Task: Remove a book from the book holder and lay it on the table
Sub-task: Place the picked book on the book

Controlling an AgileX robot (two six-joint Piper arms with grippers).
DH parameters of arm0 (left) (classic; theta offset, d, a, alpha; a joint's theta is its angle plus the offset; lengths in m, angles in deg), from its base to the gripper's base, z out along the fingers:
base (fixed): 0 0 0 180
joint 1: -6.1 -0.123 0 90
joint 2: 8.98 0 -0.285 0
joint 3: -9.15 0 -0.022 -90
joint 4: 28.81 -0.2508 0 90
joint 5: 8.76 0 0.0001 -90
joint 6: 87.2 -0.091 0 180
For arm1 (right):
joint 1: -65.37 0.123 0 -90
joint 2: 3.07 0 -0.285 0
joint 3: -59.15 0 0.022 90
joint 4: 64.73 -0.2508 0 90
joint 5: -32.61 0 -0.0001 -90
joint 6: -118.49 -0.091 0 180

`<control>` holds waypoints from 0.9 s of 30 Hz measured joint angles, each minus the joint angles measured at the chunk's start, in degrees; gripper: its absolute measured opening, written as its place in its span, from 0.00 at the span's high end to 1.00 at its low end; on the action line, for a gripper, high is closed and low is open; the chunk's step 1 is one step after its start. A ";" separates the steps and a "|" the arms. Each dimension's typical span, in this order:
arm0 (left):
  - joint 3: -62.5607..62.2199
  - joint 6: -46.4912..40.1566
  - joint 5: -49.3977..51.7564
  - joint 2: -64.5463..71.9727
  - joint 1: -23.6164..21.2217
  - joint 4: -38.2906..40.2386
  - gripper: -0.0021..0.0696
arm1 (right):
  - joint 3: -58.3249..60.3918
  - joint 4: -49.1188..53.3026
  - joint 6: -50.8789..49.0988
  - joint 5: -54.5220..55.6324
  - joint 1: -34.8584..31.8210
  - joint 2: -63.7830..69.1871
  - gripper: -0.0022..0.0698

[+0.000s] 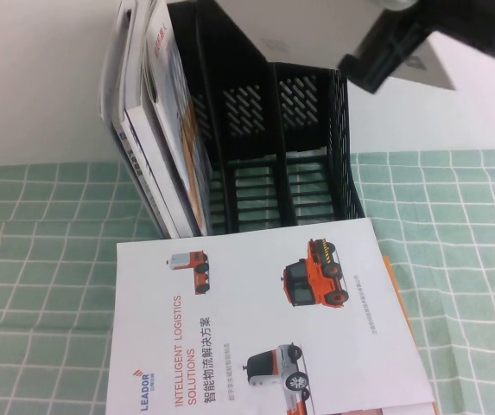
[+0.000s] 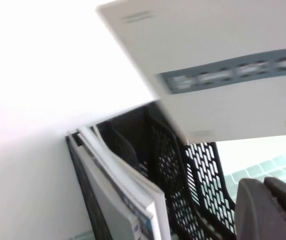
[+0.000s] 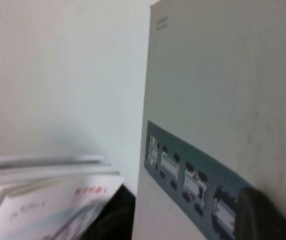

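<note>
The black book holder [image 1: 269,130] stands at the back of the green grid table [image 1: 40,233]. My right gripper [image 1: 385,56] is shut on a thin pale grey-white book [image 1: 316,26] and holds it in the air above the holder's middle and right compartments. The cover facing the wrist cameras shows a blue-grey strip of small pictures [image 3: 182,175], with one dark finger [image 3: 265,215] pressed on it. The book also shows in the left wrist view [image 2: 222,45], above the holder [image 2: 182,170]. My left gripper [image 2: 270,210] is shut and empty, beside the holder; it is out of the high view.
Several books [image 1: 161,112] lean in the holder's left compartment. The white LEADOR brochure [image 1: 247,346] with orange vehicles lies flat in front of the holder, with an orange edge [image 1: 394,285] showing under its right side. A white wall stands behind.
</note>
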 joint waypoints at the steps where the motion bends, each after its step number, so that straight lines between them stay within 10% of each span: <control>1: 2.48 0.00 -1.28 -1.62 0.00 -0.09 0.97 | 0.00 0.79 0.00 -3.08 0.00 -1.61 0.96; 14: 30.54 3.65 -8.70 -19.90 0.00 0.41 0.97 | 0.00 -0.35 5.15 -42.38 8.14 -8.07 0.96; 27: 37.63 3.68 -11.17 -24.58 0.00 1.02 0.97 | 0.00 10.88 4.70 -40.60 19.24 7.22 0.96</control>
